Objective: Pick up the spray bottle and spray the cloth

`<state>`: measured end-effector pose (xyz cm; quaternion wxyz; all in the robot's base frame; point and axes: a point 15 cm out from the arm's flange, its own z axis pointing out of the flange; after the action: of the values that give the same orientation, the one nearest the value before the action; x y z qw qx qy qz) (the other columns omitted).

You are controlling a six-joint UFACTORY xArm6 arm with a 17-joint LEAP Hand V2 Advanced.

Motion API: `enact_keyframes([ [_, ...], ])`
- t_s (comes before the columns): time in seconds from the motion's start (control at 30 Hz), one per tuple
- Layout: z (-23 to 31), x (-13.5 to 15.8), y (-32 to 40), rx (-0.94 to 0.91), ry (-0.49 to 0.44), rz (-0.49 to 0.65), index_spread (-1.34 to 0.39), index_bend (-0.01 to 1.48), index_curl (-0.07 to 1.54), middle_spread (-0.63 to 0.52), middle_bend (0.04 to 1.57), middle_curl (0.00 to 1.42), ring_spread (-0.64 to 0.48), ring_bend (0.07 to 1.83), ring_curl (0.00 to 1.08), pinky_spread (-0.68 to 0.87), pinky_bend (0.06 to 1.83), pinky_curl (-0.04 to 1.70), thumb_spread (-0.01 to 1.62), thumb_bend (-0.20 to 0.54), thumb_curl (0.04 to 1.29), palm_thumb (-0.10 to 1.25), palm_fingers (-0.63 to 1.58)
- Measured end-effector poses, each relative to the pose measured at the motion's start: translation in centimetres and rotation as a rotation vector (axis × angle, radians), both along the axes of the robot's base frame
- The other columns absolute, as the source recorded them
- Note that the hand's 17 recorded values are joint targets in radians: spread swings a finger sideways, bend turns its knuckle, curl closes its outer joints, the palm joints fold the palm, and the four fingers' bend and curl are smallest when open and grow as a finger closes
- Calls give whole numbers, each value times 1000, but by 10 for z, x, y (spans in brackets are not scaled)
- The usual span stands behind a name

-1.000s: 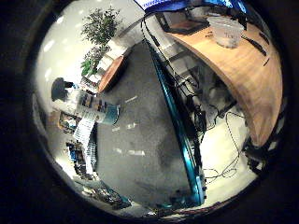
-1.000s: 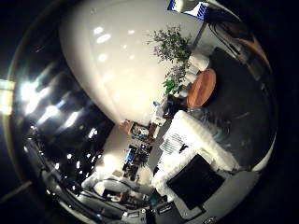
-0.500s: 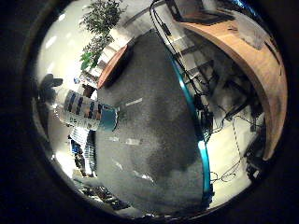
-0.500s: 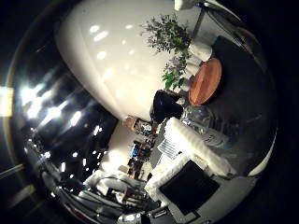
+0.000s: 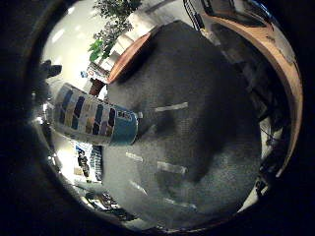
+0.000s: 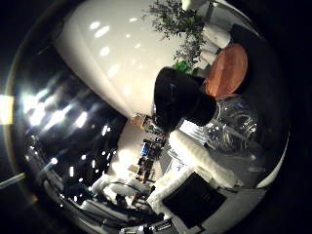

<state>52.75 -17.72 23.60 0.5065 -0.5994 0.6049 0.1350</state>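
Clear spray bottle [image 6: 229, 122] with black nozzle [image 6: 178, 100], seemingly close to palm, grey carpet [image 5: 206, 123]

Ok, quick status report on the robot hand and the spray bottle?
Robot hand close beside spray bottle; grip not visible. Bottle upright on grey mat, black nozzle near palm. Cloth in view. Nothing between.

See my hand [image 6: 195, 175] at lower centre of thumb-side view: white padded finger, square black block beneath.
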Motion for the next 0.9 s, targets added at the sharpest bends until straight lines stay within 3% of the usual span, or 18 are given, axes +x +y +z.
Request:
enact_keyframes([
  [0.33, -14, 11, 43, 16, 28, 75, -307, 149, 282, 60, 198, 330, 142, 292, 268, 372, 326, 321, 1083, -22, 312, 648, 220],
  [0.6, -16, 12, 65, 19, 50, 123, -298, 176, 279, 15, 242, 350, 64, 388, 270, 358, 375, 311, 1073, -21, 311, 658, 362],
  [0.9, -16, 8, 66, 32, 57, 125, -338, 233, 372, -155, 425, 432, -149, 583, 307, 60, 310, 240, 1084, -18, 338, 742, 765],
])
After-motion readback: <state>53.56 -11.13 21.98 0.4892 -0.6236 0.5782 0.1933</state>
